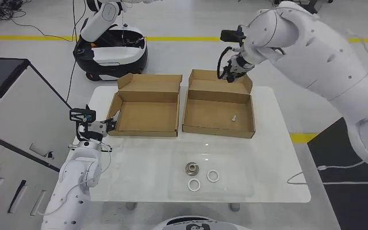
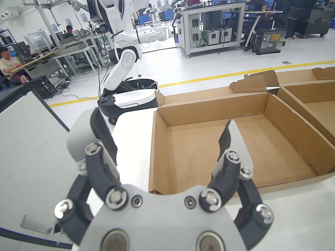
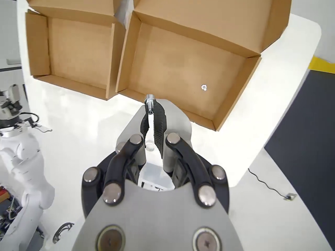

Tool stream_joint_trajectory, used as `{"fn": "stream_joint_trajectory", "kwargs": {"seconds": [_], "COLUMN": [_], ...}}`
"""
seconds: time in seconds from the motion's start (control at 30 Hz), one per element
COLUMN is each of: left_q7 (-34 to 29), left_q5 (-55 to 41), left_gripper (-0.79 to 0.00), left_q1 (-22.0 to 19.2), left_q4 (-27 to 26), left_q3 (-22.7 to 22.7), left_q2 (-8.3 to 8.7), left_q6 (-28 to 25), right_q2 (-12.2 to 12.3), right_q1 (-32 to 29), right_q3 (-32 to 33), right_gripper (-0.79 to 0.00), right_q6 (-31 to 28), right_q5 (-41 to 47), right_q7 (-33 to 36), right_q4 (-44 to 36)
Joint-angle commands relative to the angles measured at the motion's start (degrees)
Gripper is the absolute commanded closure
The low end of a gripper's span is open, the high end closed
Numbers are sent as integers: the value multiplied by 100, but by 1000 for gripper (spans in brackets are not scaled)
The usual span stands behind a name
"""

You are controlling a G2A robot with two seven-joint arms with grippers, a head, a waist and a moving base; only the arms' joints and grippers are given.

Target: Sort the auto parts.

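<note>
Two open cardboard boxes sit side by side on the white table: the left box is bare inside, and the right box holds one small bolt. My right gripper hangs high above the right box's back flap, shut on a small silver bolt. The loose bolt also lies in the box below it. My left gripper stands open at the table's left edge, beside the left box, with nothing between its fingers. A metal flanged part and two white rings lie near the front.
Another white robot on a dark base stands behind the table's far left corner. A grey cabinet flanks the left side. A yellow floor line runs behind the table.
</note>
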Motion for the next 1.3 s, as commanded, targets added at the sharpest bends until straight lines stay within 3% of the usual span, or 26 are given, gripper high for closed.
{"fn": "stream_joint_trajectory", "kwargs": {"seconds": [0.0, 0.3, 0.73, 1.0, 1.27], "left_q7": [0, 0, 0, 0, 0], "left_q5": [0, 0, 0, 0, 0], "left_gripper": [-785, -785, -785, -785, -785], "left_q1": [0, 0, 0, 0, 0], "left_q4": [0, 0, 0, 0, 0], "left_q3": [0, 0, 0, 0, 0], "left_q2": [0, 0, 0, 0, 0], "left_q6": [0, 0, 0, 0, 0], "right_q2": [-248, -1307, -2801, -3388, -3693], "right_q1": [-202, -907, -1359, -1446, -1484], "right_q3": [0, 0, 0, 0, 66], "right_gripper": [0, 0, 0, 0, 0], "right_q6": [-53, -256, -720, -759, -466], "right_q5": [-423, -1549, -2235, -2295, -2079], "right_q7": [54, 257, 720, 759, 464], "right_q4": [219, 1538, 4080, 5079, 5839]}}
